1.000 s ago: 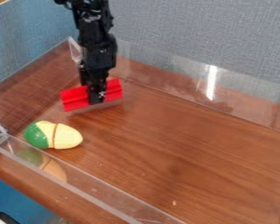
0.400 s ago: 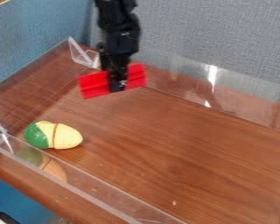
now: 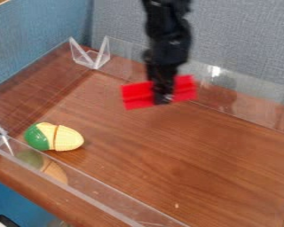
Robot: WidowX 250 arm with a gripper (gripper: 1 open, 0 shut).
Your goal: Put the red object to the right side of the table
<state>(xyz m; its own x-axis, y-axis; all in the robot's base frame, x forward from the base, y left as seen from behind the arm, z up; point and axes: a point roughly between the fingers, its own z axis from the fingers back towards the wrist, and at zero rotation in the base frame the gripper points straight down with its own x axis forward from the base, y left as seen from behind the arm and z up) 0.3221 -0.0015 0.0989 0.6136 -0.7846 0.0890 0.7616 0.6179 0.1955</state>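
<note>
Progress: midway | red block (image 3: 156,90) pinched in fingers (image 3: 165,90), lifted off desk (image 3: 169,168), near middle | left: carry rightward, set down, release | green-yellow toy (image 3: 53,136) untouched at left

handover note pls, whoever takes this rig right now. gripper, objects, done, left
Gripper: pointing down, shut on the small bright red rectangular block, which is lifted clear of the reddish-brown wood-grain table, about mid-table near the back acrylic wall.
Green-and-yellow egg-shaped toy: lying at front left, untouched.
Done: block picked up and carried rightward from the left-back area.
Left: continue to the right side, lower the block onto the table, release, retract.
</note>
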